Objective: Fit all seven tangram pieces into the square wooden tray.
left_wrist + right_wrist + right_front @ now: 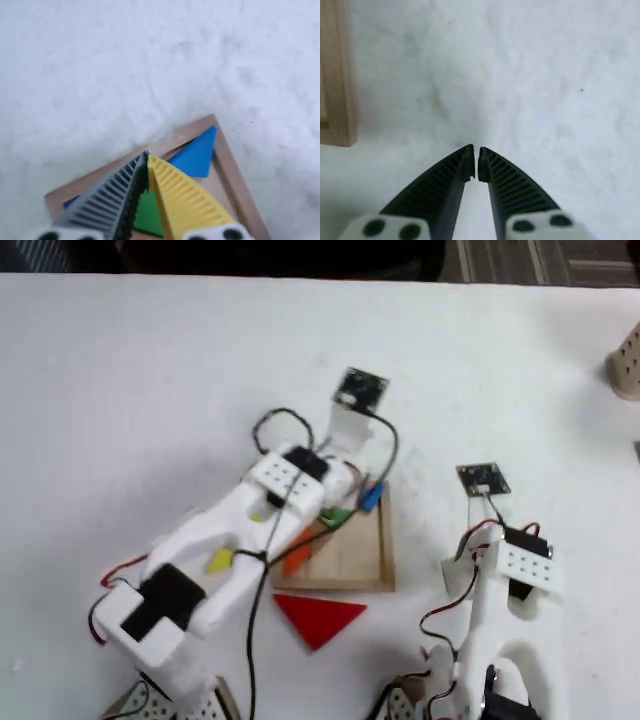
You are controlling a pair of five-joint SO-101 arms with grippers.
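The bench (150, 370) is showing plain white all over. The tray (235, 175) is showing pale, light-brown wood. A blue triangle (197, 152), a green piece (148, 212), an orange piece (298, 555), a red triangle (318, 618) and a yellow piece (220, 560) are each showing one flat colour. The left tool (147, 156) is wearing one grey ribbed finger (107, 195) and one yellow ribbed finger (185, 200). The right tool (475, 150) is wearing black ribbed fingers (435, 190). The left arm (215, 530) and the right arm (505, 570) are showing white shells with black parts, and are trailing red and black wires.
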